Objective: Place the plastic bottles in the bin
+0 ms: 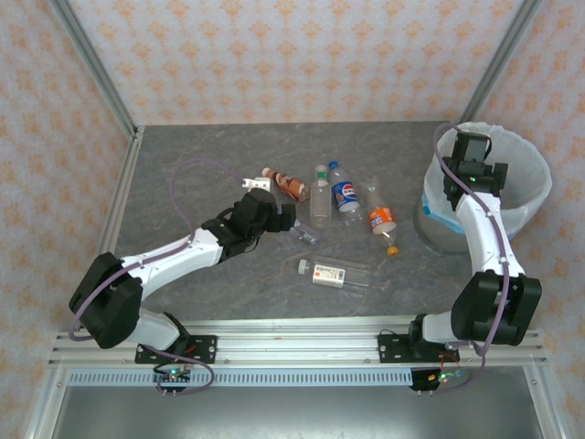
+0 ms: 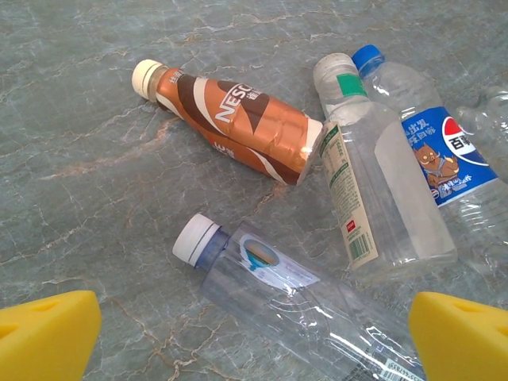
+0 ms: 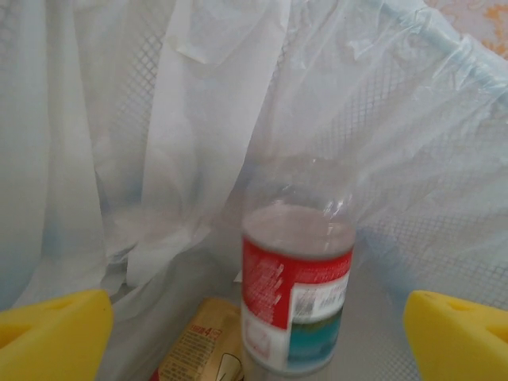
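Several plastic bottles lie mid-table: a brown one [image 1: 285, 183] [image 2: 238, 127], a clear green-capped one [image 1: 320, 197] [image 2: 373, 182], a blue-labelled one [image 1: 345, 192] [image 2: 436, 151], an orange-labelled one [image 1: 379, 218] and a clear one nearer the front [image 1: 336, 274]. My left gripper [image 1: 279, 218] [image 2: 254, 341] is open, well above the table, with a clear white-capped bottle [image 2: 302, 298] below and ahead of it. My right gripper [image 1: 471, 151] [image 3: 258, 341] hangs open over the bin [image 1: 526, 174]. Below it, a red-labelled bottle [image 3: 298, 294], blurred, is loose inside the white bag [image 3: 159, 119], beside a yellow-labelled item [image 3: 198, 349].
The bin stands at the table's right edge, against the frame post. A small orange cap [image 1: 393, 249] is on the orange-labelled bottle. Patterned walls close the back and sides, and the metal rail [image 1: 302, 334] runs along the front.
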`<state>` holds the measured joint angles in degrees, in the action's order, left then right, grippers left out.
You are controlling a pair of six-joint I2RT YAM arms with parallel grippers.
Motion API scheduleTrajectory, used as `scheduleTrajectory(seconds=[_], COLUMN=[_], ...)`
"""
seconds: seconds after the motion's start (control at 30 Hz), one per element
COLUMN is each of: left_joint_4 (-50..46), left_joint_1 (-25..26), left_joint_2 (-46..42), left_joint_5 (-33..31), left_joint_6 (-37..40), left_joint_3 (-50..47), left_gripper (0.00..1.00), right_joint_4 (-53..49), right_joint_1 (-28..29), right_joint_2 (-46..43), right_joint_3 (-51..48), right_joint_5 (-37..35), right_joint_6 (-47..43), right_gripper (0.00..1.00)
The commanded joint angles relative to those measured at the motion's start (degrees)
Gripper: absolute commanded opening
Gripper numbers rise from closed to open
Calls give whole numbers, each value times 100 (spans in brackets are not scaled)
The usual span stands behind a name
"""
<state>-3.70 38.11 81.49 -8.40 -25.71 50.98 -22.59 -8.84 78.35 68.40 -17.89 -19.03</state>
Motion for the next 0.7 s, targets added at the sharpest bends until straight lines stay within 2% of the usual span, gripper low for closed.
scheduleTrajectory(seconds=[0.0, 0.27, 0.47, 0.57, 0.67], left_joint_4=[-140, -153, -175, -106, -124], left_joint_1=[-14, -23, -77, -114, -137], left_joint_2=[72, 95, 23, -42, -65], left_joint_5=[-260, -398, -892, -913, -974], left_joint_6=[-121, -287, -902, -1064, -1133], left_joint_3=[180, 178, 49, -55, -94], left_gripper=[100, 100, 100, 100, 100], right_joint_4=[-184, -170, -75, -5, 4], right_joint_1=[-13, -15, -19, -18, -19], right_joint_2=[-263, -672, -1145, -1460, -1685], right_joint_3=[230, 322, 364, 395, 437], right_joint_5=[89, -43, 168, 485, 1196], right_joint_6=[157, 491, 992, 1315, 1632], right_gripper=[99, 99, 99, 99, 99])
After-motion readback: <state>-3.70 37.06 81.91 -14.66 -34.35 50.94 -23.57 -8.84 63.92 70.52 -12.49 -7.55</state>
